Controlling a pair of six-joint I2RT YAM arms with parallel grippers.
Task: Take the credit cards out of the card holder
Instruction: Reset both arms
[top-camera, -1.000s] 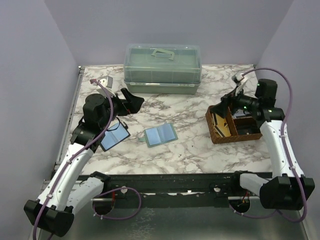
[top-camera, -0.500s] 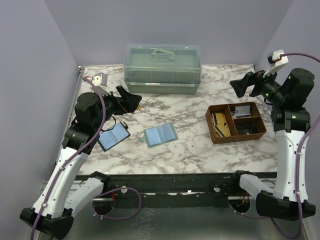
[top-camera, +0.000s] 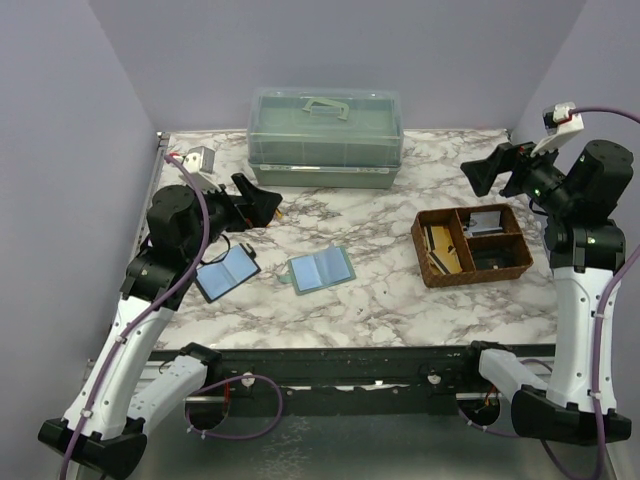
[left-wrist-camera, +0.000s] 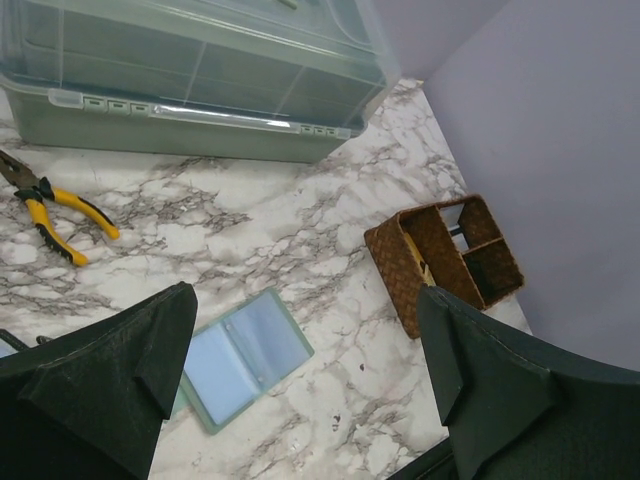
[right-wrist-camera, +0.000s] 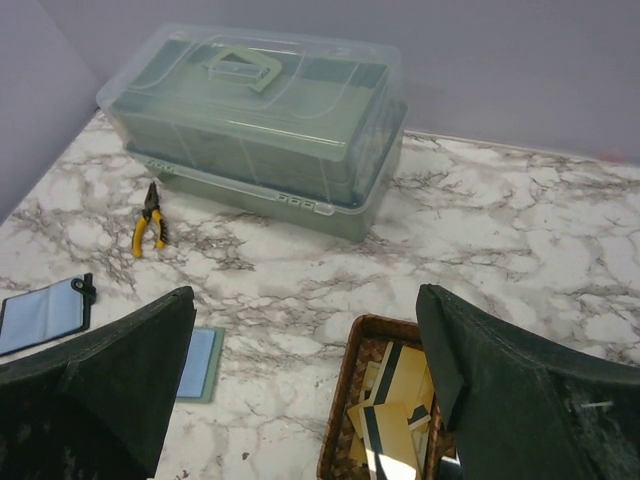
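The left gripper (top-camera: 258, 198) hangs over the far-left table, jaws wide apart and empty. At the centre the card holder (top-camera: 320, 270) lies spread open, its pockets looking bare. To the right, credit cards (top-camera: 440, 250) sit in the basket's (top-camera: 480, 276) left compartment below the raised right gripper (top-camera: 487, 168), which is also spread and empty, so removal seems finished and the next move is only a check of the pockets.

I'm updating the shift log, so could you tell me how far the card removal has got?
Looks done: cards lie in the brown basket, and the card holder lies open, its visible pockets apparently empty. In hand: nothing; the left pincer and right pincer are both open and raised. Left: probably nothing, though a thin card could hide in a slot.
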